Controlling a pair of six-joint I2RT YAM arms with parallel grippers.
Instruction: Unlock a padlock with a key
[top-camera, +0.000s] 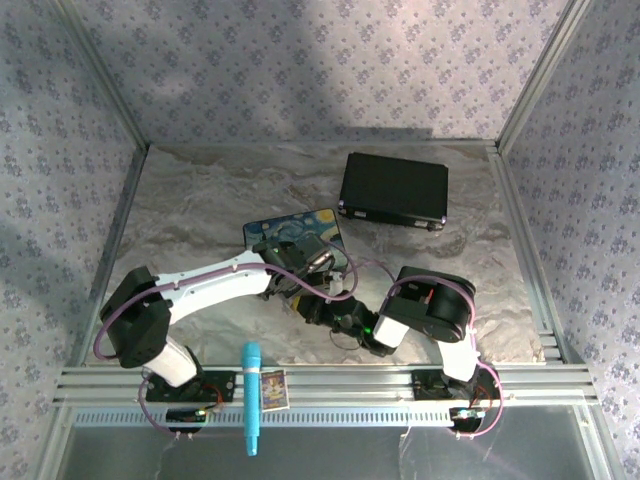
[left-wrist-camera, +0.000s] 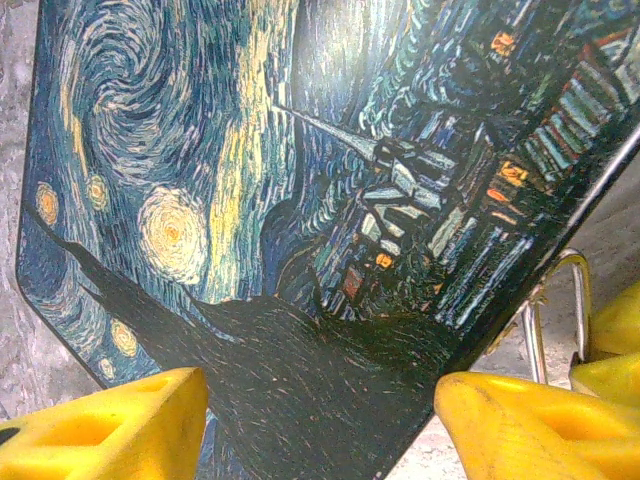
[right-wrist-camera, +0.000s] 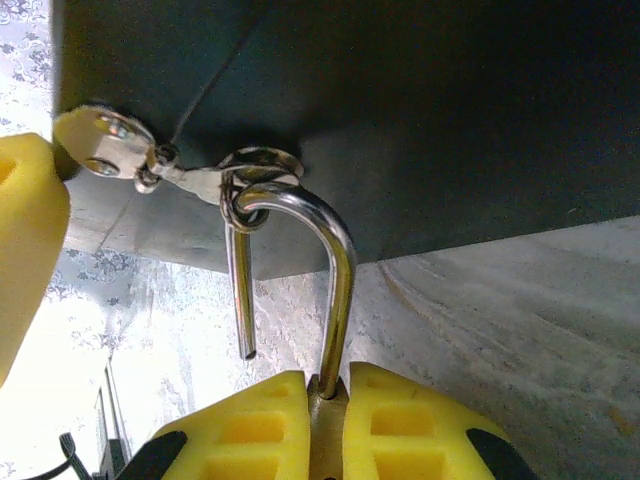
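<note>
box (left-wrist-camera: 250, 200) swirling blue-yellow starry pattern; padlock (right-wrist-camera: 338, 300) shackle silver; case (top-camera: 393, 188) black; table (top-camera: 200, 200) grey marbled

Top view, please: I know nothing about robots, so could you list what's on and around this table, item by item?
Surface: marbled grey table, wrinkled-looking.
Job's things: padlock body pinched in the right gripper; its shackle, one leg free, hooks a ring on the painted box.
Clutter: black case far right; blue pen and small card on the near rail.
Grippers: left gripper open over the box lid; right shut on the padlock.
Cables: purple cables looping beside both arms.
Surroundings: floral-patterned walls, metal frame.
</note>
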